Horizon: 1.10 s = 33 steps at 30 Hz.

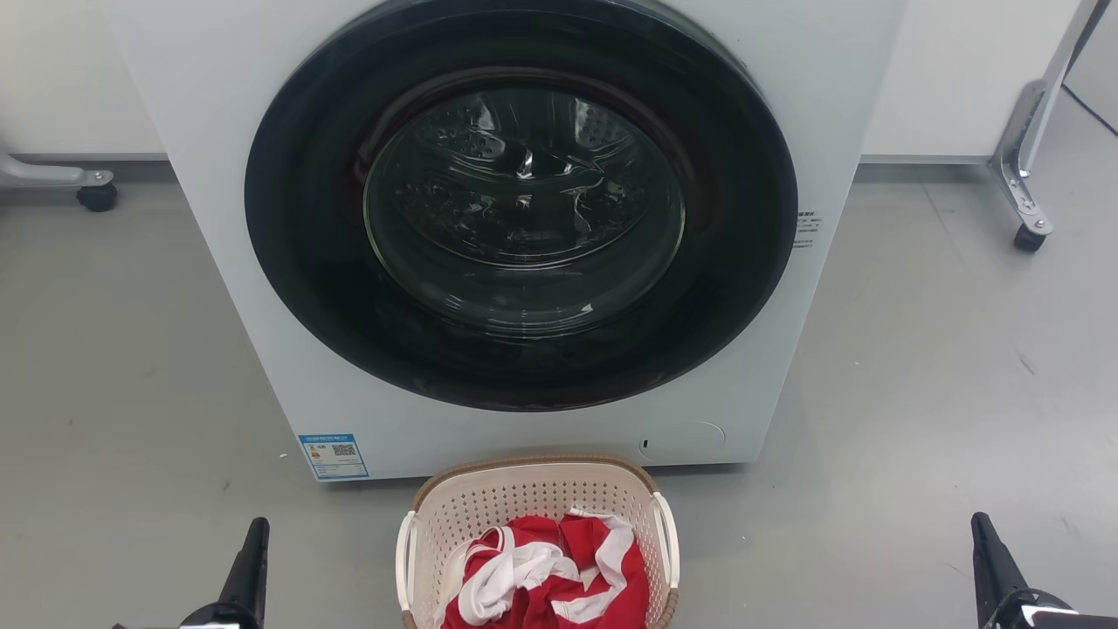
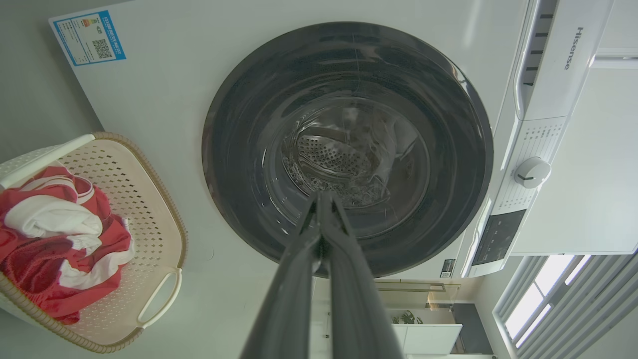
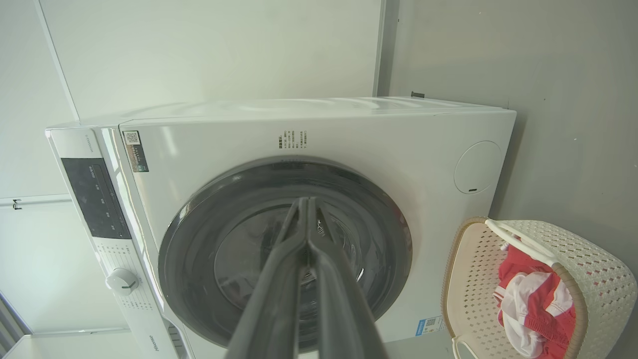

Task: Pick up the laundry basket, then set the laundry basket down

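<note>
1. Closest in, head view: the left gripper (image 1: 257,535) pokes up at the lower left and the right gripper (image 1: 982,528) at the lower right. They're well apart, one on each side of the basket, and neither touches it.
2. In the left wrist view, the left gripper's (image 2: 321,199) two long dark fingers are pressed together at the tips with nothing between them. Same deal in the right wrist view: the right gripper (image 3: 305,203) is closed on nothing.
3. Between the two sits the cream perforated plastic laundry basket (image 1: 524,500), rounded-rectangular, with a brown woven-look rim and white side handles. It stands upright on the plain grey floor (image 1: 917,393), just in front of the washer.
4. Inside it is a crumpled heap of red and white clothes (image 1: 541,581).
5. Right behind that is a big white front-loading washing machine (image 1: 218,227). Its round dark glass door (image 1: 524,201) is shut, and a small blue label (image 1: 334,456) sits low on the front.
6. Furthest back is a white wall (image 1: 961,79), with a castor-footed metal frame leg (image 1: 1029,201) off to the side.
</note>
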### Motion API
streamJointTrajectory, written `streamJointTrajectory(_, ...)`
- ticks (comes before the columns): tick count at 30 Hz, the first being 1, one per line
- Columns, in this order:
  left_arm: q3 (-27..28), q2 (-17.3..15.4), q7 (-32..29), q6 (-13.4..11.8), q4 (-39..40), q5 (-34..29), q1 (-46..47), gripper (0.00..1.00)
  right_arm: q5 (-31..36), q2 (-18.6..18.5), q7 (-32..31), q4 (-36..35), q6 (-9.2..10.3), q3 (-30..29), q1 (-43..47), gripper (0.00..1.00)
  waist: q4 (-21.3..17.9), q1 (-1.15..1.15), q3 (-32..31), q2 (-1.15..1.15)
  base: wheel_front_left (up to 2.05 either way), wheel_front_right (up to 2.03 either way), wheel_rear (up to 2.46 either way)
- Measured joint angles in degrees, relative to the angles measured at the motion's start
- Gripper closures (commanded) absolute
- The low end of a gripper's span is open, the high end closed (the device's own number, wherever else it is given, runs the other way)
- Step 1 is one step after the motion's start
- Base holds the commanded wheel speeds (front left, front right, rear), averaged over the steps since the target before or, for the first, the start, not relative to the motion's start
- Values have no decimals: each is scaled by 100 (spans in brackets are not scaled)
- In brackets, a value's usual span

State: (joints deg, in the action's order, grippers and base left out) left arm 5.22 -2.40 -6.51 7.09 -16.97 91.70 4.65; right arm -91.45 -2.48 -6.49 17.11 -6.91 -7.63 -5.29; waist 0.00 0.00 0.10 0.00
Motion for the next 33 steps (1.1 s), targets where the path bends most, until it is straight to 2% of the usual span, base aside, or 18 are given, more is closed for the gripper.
streamJointTrajectory(33, 0, 0, 0, 0, 1, 0, 0, 100, -5, 1, 0, -2, 0, 0, 0, 100, 0, 0, 1, 0, 0, 0, 0)
